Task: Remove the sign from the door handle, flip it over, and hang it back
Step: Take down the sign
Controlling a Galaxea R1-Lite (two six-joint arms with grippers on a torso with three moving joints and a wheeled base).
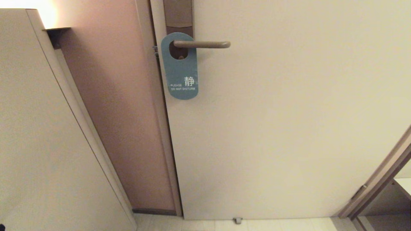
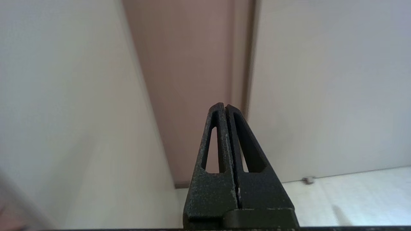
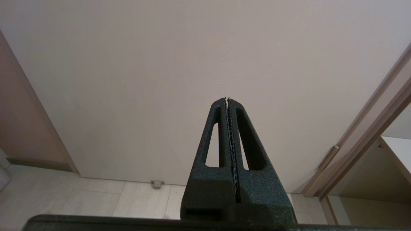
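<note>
The sign (image 1: 180, 72) hangs on the door handle (image 1: 205, 44) near the cream door's left edge, teal-blue face out, reading "PLEASE DO NOT DISTURB". The handle is a taupe lever on a brown backplate (image 1: 178, 14). Only a tiny bit of my left arm shows in the head view, at the bottom left corner. My left gripper (image 2: 224, 105) is shut and empty, low down, pointing at the pinkish wall strip beside the door edge. My right gripper (image 3: 227, 99) is shut and empty too, facing the lower part of the door. The sign and handle are out of both wrist views.
A cream panel (image 1: 41, 144) juts out on the left, with a pinkish wall (image 1: 122, 112) between it and the door. A small door stop (image 1: 237, 220) sits on the tiled floor at the door's foot. A brown frame (image 1: 379, 179) and an opening lie at the right.
</note>
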